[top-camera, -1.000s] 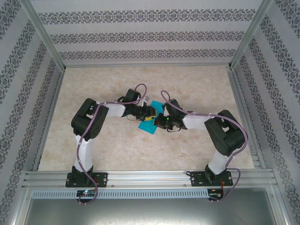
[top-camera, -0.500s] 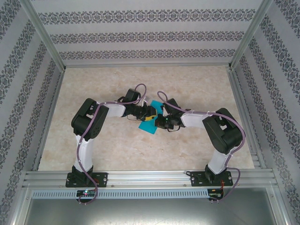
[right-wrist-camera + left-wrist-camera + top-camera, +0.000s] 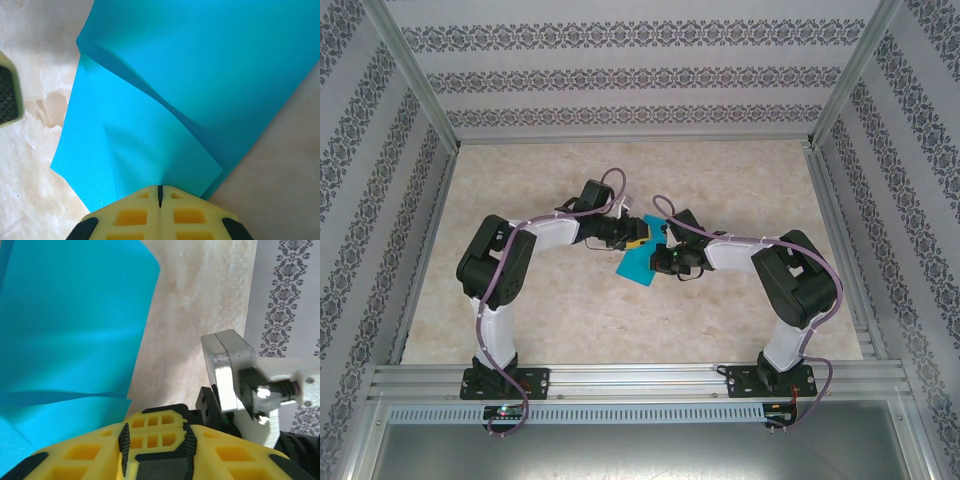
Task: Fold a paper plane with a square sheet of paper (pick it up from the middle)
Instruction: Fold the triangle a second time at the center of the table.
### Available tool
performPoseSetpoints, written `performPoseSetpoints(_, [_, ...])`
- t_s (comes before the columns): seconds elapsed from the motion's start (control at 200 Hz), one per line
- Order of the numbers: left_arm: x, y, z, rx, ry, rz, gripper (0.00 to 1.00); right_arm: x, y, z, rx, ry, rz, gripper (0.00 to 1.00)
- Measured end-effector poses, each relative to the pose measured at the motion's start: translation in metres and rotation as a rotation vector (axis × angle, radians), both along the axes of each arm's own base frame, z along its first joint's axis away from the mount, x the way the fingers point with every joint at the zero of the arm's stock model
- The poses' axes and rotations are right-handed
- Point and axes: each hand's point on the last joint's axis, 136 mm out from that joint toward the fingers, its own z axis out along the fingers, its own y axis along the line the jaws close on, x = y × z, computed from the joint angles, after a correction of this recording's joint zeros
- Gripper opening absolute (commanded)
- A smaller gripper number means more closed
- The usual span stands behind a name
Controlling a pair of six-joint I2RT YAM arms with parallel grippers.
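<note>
Clamped on square sheet of paper (image 3: 200, 65) with right gripper (image 3: 160, 192); can't tell for left gripper (image 3: 155, 426); looks thin, floppy; better pinched mid-sheet.

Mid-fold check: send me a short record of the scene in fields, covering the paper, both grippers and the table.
paper: square sheet of paper, cyan-blue, mid-table between the two arms
paper shape: bent, one flap raised over the rest; no plane form yet
right gripper: shut, pinching the sheet where its layers meet
left gripper: at the sheet's far-left side, facing the right one; partly open; grip cannot be told
table: beige marbled top
</note>
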Motion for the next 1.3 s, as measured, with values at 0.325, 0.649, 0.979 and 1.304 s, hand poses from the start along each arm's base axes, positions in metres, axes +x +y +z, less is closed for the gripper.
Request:
performPoseSetpoints(0.325, [-0.004, 0.003, -0.025, 0.061, 0.038, -0.043, 0.20, 0.000, 0.000, 0.000, -0.001, -0.007, 0.009, 0.00])
performPoseSetpoints(0.649, [0.004, 0.006, -0.046, 0.143, 0.029, -0.066, 0.10, 0.000, 0.001, 0.000, -0.013, -0.003, 0.023, 0.00])
performPoseSetpoints(0.979, [0.011, 0.011, -0.059, 0.216, 0.017, -0.075, 0.10, -0.001, 0.001, 0.000, -0.038, -0.017, 0.049, 0.00])
performPoseSetpoints(1.304, [0.017, 0.014, -0.059, 0.258, 0.008, -0.082, 0.10, -0.001, 0.002, 0.000, -0.069, -0.035, 0.079, 0.00])
